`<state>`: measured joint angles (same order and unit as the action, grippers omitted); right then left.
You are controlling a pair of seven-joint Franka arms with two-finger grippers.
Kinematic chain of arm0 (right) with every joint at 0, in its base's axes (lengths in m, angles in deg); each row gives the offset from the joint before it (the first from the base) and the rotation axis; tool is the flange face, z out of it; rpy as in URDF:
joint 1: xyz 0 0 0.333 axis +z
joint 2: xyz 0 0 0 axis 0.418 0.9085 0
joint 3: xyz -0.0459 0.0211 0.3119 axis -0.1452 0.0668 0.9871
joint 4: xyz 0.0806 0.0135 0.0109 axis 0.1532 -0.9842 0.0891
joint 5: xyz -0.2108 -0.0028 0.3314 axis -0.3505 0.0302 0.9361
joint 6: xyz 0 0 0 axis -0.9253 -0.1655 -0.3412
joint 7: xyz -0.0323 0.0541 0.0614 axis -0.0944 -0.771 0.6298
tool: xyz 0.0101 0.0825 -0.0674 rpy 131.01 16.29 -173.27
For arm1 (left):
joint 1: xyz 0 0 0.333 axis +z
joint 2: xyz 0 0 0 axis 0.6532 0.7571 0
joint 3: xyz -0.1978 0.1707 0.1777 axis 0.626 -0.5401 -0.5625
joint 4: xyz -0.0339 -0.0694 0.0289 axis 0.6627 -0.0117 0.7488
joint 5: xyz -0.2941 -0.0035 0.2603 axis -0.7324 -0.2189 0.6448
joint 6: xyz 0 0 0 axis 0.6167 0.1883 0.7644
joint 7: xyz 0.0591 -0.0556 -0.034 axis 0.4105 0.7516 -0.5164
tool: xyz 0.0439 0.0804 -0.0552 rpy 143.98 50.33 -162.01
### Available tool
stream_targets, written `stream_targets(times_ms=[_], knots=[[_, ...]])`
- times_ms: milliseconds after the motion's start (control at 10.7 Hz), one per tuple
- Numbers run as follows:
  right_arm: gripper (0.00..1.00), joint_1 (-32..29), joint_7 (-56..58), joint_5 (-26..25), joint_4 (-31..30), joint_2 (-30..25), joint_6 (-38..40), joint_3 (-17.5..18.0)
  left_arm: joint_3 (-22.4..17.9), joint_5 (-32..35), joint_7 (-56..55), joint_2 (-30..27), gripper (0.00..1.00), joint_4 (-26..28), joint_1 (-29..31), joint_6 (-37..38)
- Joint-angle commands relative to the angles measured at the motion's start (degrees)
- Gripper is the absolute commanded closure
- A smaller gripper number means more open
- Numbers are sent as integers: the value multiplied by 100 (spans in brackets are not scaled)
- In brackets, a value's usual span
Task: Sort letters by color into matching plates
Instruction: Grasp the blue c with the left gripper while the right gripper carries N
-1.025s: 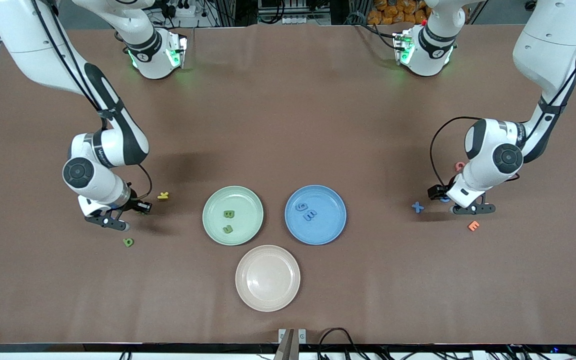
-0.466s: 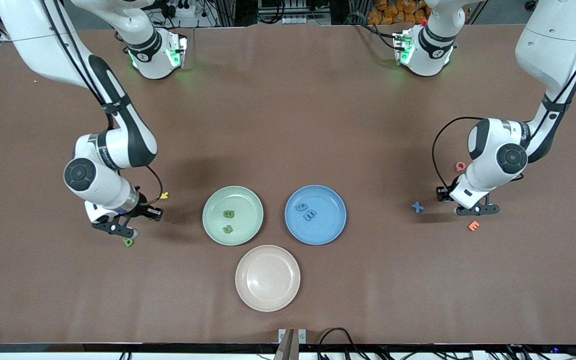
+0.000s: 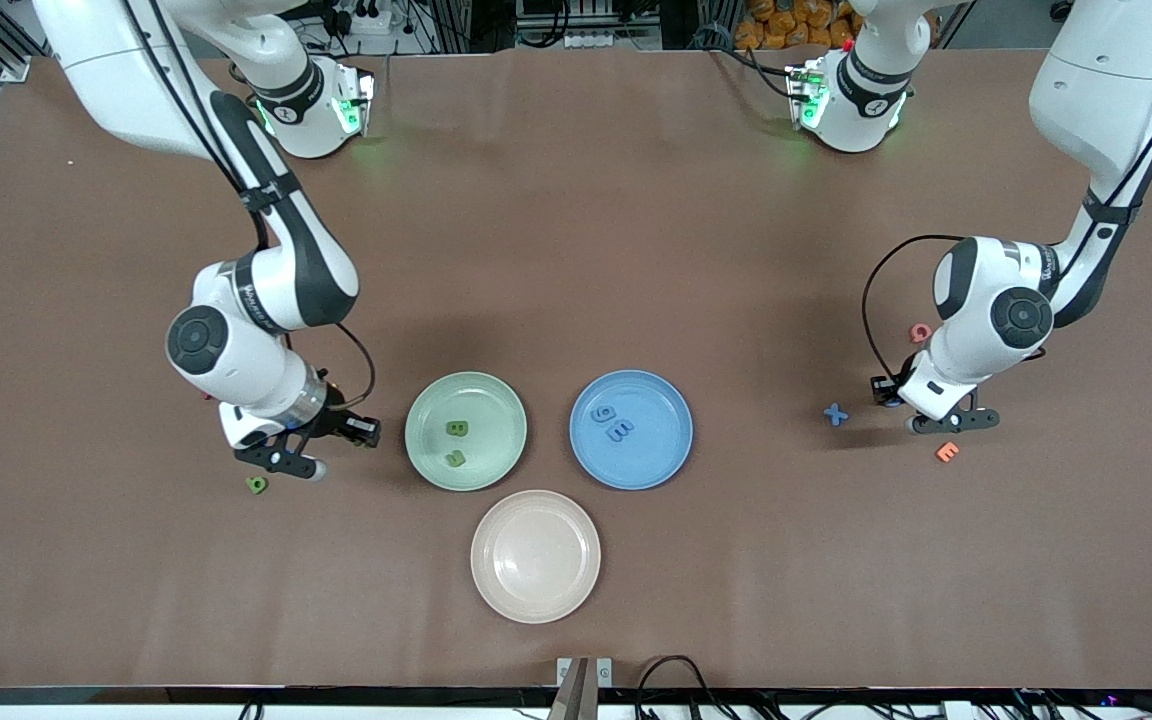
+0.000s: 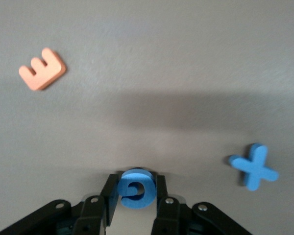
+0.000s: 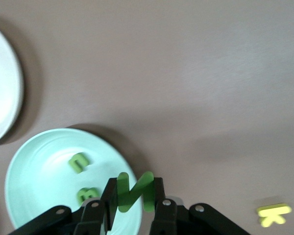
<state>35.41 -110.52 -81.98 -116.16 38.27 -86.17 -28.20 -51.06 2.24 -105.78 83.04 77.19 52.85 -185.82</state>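
A: Starting at the right arm's end of the brown table, what does the right pincer have?

B: It is clamped on a dark green foam letter N, up in the air just beside the pale mint green plastic plate. A second small dark green foam letter lies on the table near that pincer, nearer the front camera.

A: What sits in the plates?

B: Two dark green foam letters lie in the mint plate. Two blue foam shapes lie in the medium blue plastic plate beside it. The beige-cream plate sits nearer the front camera than both.

A: And the left pincer?

B: It is closed on a blue foam letter G, low over the table. A blue foam X lies just beside it toward the plates, an orange foam E close by, and a red foam letter farther from the front camera.
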Motion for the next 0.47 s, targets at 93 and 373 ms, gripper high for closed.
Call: stream_targets(times_ms=[93, 373], knots=[[83, 589, -333, 288, 608, 518, 83, -43, 31, 71, -853, -38, 100, -974, -685, 1337], [81, 801, -439, 280, 891, 818, 83, -51, 31, 45, -1417, 59, 100, -1205, -1021, 1482]])
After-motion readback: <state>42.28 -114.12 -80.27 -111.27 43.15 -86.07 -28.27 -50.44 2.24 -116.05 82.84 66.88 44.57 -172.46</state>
